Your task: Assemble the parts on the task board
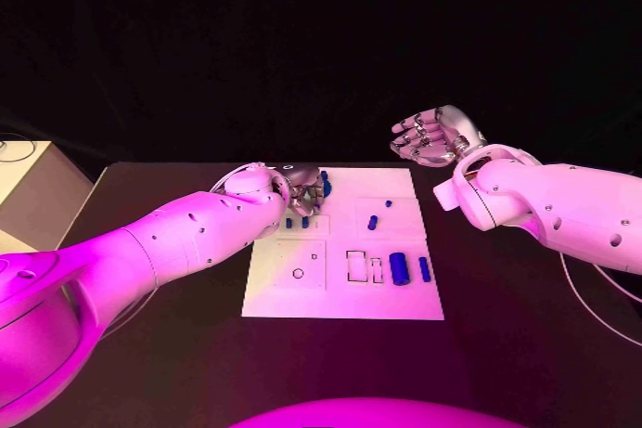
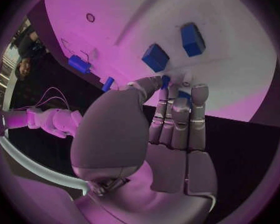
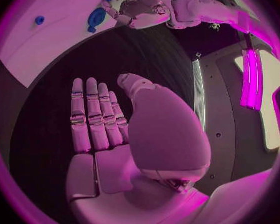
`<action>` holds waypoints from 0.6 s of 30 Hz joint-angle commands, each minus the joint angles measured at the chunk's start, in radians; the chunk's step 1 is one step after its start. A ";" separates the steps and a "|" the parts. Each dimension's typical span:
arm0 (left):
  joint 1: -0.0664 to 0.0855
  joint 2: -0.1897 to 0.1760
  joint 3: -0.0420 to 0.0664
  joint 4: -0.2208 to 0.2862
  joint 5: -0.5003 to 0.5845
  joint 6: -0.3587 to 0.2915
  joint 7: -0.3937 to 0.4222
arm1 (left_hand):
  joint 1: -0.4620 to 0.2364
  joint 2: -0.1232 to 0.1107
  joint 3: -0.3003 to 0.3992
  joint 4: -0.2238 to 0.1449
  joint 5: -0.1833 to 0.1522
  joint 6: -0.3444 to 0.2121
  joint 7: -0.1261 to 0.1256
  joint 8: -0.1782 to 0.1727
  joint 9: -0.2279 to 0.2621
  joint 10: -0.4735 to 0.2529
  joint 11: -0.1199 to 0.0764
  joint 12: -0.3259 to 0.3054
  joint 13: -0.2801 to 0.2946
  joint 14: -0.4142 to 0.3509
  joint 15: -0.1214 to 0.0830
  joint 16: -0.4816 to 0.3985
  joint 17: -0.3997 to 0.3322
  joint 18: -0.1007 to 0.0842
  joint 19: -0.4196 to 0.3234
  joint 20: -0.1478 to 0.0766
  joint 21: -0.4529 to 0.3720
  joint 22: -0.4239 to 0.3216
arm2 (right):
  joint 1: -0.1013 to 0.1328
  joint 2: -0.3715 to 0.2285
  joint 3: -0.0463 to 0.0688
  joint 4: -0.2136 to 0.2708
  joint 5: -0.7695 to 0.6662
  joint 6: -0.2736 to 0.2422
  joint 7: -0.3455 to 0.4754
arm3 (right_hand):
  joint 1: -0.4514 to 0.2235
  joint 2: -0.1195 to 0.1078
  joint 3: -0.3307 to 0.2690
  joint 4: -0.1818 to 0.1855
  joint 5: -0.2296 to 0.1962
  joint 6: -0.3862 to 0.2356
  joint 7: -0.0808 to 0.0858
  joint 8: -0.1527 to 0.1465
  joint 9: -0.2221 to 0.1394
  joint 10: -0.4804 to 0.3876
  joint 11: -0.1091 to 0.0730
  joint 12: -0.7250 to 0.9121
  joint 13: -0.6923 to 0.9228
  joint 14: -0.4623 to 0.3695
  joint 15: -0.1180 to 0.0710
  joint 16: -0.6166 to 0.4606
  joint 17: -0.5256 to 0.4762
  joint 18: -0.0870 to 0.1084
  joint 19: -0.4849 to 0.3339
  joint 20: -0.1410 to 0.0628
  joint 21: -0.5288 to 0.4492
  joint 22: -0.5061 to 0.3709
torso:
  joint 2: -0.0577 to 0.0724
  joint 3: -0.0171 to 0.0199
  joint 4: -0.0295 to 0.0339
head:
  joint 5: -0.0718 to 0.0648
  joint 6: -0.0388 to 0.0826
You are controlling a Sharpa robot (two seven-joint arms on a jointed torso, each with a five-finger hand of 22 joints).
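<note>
The white task board (image 1: 341,293) lies mid-table. My left hand (image 1: 301,188) hovers over its far left corner; in the left wrist view its fingers (image 2: 177,114) and thumb close around a small blue part (image 2: 184,95), mostly hidden between them. Two blue blocks (image 2: 155,57) stand in the board just beyond the fingertips. My right hand (image 1: 435,136) hangs raised off the board's far right corner; its fingers (image 3: 93,114) are partly curled and close together and hold nothing. Loose blue parts lie on the board: a thick cylinder (image 1: 399,267), a thin one (image 1: 424,268) and two small pieces (image 1: 372,222).
Outlined slots (image 1: 357,265) and a ring mark (image 1: 297,273) sit on the board's near half. A pale box (image 1: 33,191) stands at the table's far left edge. Black tabletop (image 1: 521,335) surrounds the board.
</note>
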State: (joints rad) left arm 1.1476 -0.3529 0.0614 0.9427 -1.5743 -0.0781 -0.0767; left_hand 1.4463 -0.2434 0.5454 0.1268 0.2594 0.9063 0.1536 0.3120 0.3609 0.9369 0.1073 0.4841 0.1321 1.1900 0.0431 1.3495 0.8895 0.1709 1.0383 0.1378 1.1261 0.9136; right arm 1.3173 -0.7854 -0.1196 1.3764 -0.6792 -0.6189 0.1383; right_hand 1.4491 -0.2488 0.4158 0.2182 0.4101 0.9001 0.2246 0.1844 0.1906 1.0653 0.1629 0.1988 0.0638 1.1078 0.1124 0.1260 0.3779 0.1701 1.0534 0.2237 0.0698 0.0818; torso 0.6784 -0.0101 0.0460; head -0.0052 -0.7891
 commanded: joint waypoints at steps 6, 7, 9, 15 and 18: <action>0.000 0.005 -0.004 -0.003 0.014 0.001 0.012 | 0.011 0.008 0.025 -0.015 -0.005 0.034 -0.001 -0.001 0.004 0.034 -0.003 -0.028 -0.009 0.018 -0.005 0.016 0.003 -0.017 0.011 0.000 0.022 0.020 | 0.001 0.000 0.000 0.003 -0.010 0.009 0.012 | 0.001 -0.002 0.005 -0.002 0.004 0.000 0.006 -0.001 -0.002 -0.003 0.000 -0.003 -0.001 0.006 0.001 -0.006 -0.001 0.013 0.001 -0.001 0.004 -0.001 | -0.001 0.0003 0.0001 | -0.002 -0.001; 0.000 0.005 -0.005 -0.003 0.014 0.002 0.011 | 0.018 0.013 0.034 -0.023 -0.006 0.045 -0.001 0.001 0.007 0.051 -0.007 -0.033 -0.010 0.031 -0.008 0.025 0.017 -0.018 0.016 -0.003 0.031 0.030 | 0.001 0.000 0.000 0.003 -0.010 0.009 0.012 | 0.001 -0.002 0.005 -0.002 0.004 0.000 0.006 -0.001 -0.002 -0.003 0.000 -0.003 -0.001 0.006 0.001 -0.006 -0.001 0.013 0.001 -0.001 0.004 -0.001 | -0.001 0.0004 0.0002 | -0.002 -0.002; 0.000 0.005 -0.005 -0.004 0.014 0.006 0.009 | 0.024 0.017 0.046 -0.035 -0.008 0.052 -0.001 0.000 0.008 0.070 -0.009 -0.046 -0.013 0.044 -0.011 0.033 0.028 -0.021 0.025 -0.006 0.044 0.046 | 0.001 0.000 0.000 0.003 -0.010 0.009 0.012 | 0.001 -0.002 0.005 -0.002 0.004 0.000 0.006 -0.001 -0.002 -0.003 0.000 -0.003 -0.001 0.006 0.001 -0.006 -0.001 0.013 0.001 -0.001 0.004 -0.001 | -0.001 0.0004 0.0002 | -0.003 -0.002; 0.001 0.004 -0.007 -0.006 0.013 0.030 -0.011 | 0.014 0.014 0.065 -0.051 -0.010 0.049 0.004 -0.017 0.008 0.088 -0.006 -0.095 -0.026 0.050 -0.009 0.037 0.018 -0.022 0.024 -0.007 0.059 0.059 | 0.001 0.000 0.000 0.003 -0.010 0.009 0.012 | 0.001 -0.002 0.005 -0.002 0.004 0.000 0.006 -0.001 -0.002 -0.003 0.000 -0.003 -0.001 0.006 0.001 -0.006 -0.001 0.013 0.001 -0.001 0.004 -0.001 | -0.001 0.0002 0.0003 | -0.004 -0.003; 0.001 0.004 -0.009 -0.008 0.013 0.041 -0.020 | 0.005 0.011 0.069 -0.054 -0.010 0.045 0.007 -0.025 0.007 0.086 -0.001 -0.120 -0.032 0.046 -0.006 0.036 0.006 -0.022 0.018 -0.005 0.058 0.058 | 0.001 0.000 0.000 0.003 -0.010 0.009 0.012 | -0.002 -0.003 0.009 -0.001 0.006 0.001 0.006 -0.001 -0.002 -0.002 0.001 -0.004 -0.001 0.005 0.002 -0.007 -0.003 0.013 0.000 -0.001 0.004 -0.002 | -0.001 0.0002 0.0004 | -0.005 -0.003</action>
State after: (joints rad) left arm 1.1500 -0.3505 0.0552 0.9373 -1.5657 -0.0718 -0.0800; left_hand 1.4605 -0.2291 0.6102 0.0731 0.2535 0.9526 0.1540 0.2899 0.3693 1.0210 0.1017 0.3680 0.1025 1.2348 0.0305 1.3817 0.8968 0.1584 1.0599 0.1306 1.1791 0.9728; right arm 1.3177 -0.7858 -0.1196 1.3775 -0.6794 -0.6189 0.1384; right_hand 1.4491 -0.2488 0.4187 0.2154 0.4101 0.8999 0.2243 0.1844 0.1907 1.0663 0.1640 0.1988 0.0638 1.1077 0.1123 0.1221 0.3763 0.1701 1.0533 0.2237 0.0699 0.0804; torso 0.6770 -0.0097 0.0460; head -0.0096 -0.7924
